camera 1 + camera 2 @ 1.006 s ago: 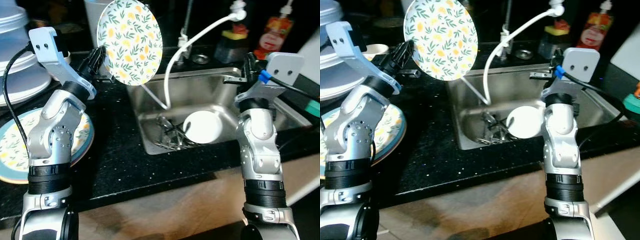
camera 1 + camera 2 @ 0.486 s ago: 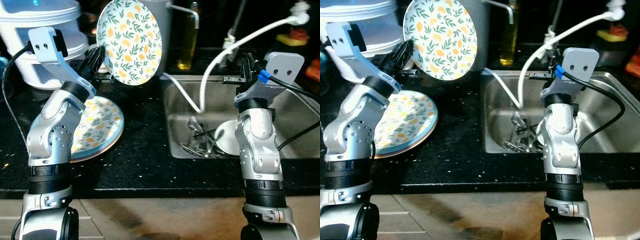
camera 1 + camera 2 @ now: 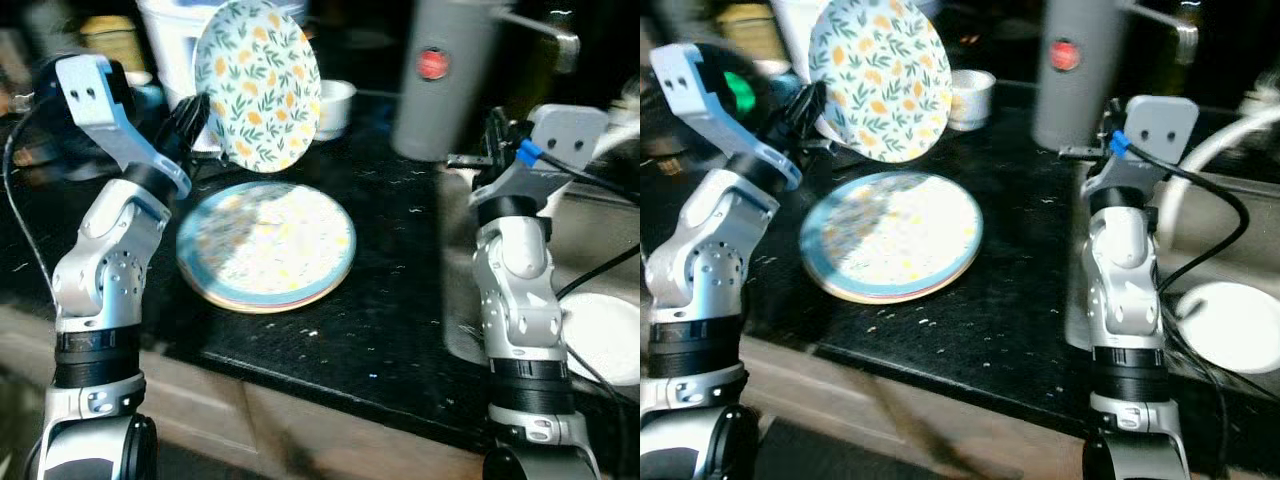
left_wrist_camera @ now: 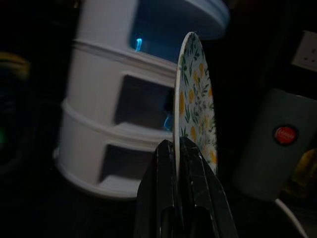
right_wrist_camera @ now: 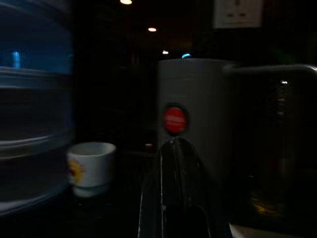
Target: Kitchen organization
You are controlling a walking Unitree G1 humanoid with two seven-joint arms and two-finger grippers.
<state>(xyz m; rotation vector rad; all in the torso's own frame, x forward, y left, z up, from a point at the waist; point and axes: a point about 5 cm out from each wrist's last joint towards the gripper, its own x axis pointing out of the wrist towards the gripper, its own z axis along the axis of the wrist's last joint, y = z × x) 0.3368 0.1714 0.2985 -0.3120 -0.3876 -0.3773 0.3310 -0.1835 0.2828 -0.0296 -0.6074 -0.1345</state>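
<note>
Left gripper [image 4: 177, 148] pinches floral plate [image 3: 258, 82] by its rim, upright above the plate stack [image 3: 266, 245] on the counter [image 3: 390, 310]; right gripper [image 5: 173, 148] closed, empty; best tilt flat, lower centred onto stack.

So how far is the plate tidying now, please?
Already done: a stack of floral plates lies flat on the black counter. In hand: the left end effector pinches another floral plate by its rim, held on edge above the stack. Left: setting it down, and the white dish beside the right arm, apparently in the sink.
</note>
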